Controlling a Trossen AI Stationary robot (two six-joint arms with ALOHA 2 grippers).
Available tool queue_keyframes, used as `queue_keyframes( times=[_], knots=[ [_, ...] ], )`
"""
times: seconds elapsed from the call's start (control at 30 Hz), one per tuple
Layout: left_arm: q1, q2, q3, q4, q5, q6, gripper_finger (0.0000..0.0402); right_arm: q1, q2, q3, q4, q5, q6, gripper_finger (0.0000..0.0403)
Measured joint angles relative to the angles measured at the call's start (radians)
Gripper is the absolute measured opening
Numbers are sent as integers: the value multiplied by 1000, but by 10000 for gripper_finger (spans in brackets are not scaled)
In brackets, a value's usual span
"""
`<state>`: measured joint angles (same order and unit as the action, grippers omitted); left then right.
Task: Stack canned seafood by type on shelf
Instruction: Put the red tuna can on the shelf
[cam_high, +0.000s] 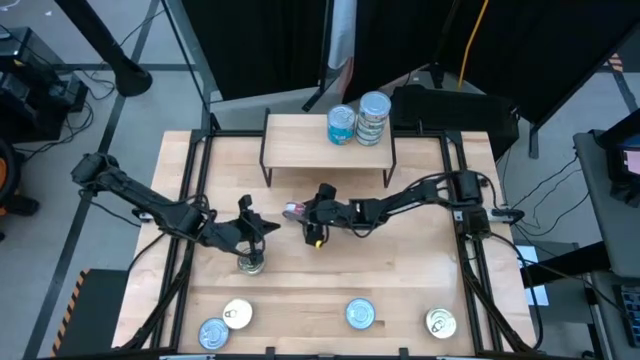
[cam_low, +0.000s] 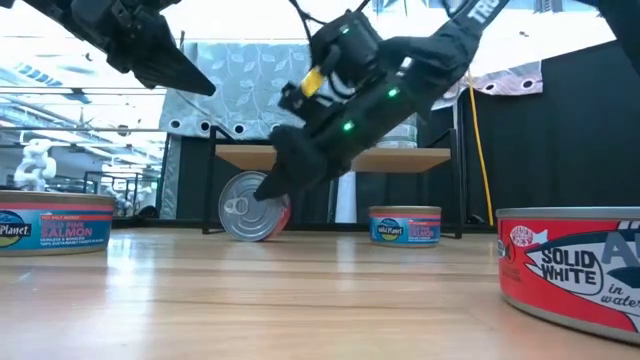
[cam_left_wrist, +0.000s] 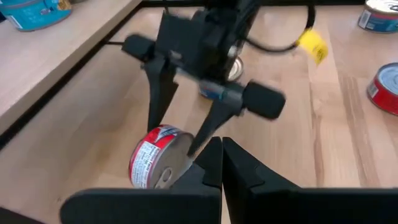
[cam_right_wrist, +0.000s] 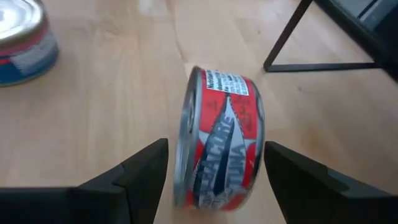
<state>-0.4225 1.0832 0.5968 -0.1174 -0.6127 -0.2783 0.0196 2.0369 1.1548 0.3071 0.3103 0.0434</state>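
A red-sided tin (cam_right_wrist: 221, 143) stands on its rim on the tabletop in front of the shelf (cam_high: 300, 145). My right gripper (cam_right_wrist: 216, 148) slants down over it, open, one finger beside each flat face; a narrow gap shows on each side. My left gripper (cam_left_wrist: 222, 158) is shut and holds nothing. It hangs raised above the table just to the left of that tin (cam_left_wrist: 155, 163), pointing at it. Two stacks of blue-labelled tins (cam_high: 342, 125) (cam_high: 373, 118) stand on the shelf top. Another tin (cam_high: 252, 263) sits flat on the table below my left gripper (cam_high: 262, 228).
Several tins lie flat along the table's near edge: two at the left (cam_high: 212, 333) (cam_high: 237, 315), one in the middle (cam_high: 360, 313), one at the right (cam_high: 440, 322). The shelf's black legs (cam_right_wrist: 286, 43) stand just beyond the upright tin. Black frame rails (cam_high: 455, 190) border the table.
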Motion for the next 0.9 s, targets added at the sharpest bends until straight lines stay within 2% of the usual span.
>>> queue_keyframes(
  times=[0.17,0.27,0.47,0.6,0.77,0.9],
  knots=[
    [-5,0,0,0,-3,3,0,-14,50,65,-45,-23,14,244],
    [-5,0,0,1,-4,5,0,-14,54,83,-57,-29,2,213],
    [-5,0,0,-2,-4,-13,11,-1,48,83,-86,-50,3,121],
    [-6,10,0,-3,50,-36,33,3,47,83,-90,-109,29,117],
    [-34,6,1,92,48,144,99,19,-32,81,-212,-187,93,120],
    [-110,4,28,247,-28,432,170,32,-176,81,-329,-243,150,132]
  ],
)
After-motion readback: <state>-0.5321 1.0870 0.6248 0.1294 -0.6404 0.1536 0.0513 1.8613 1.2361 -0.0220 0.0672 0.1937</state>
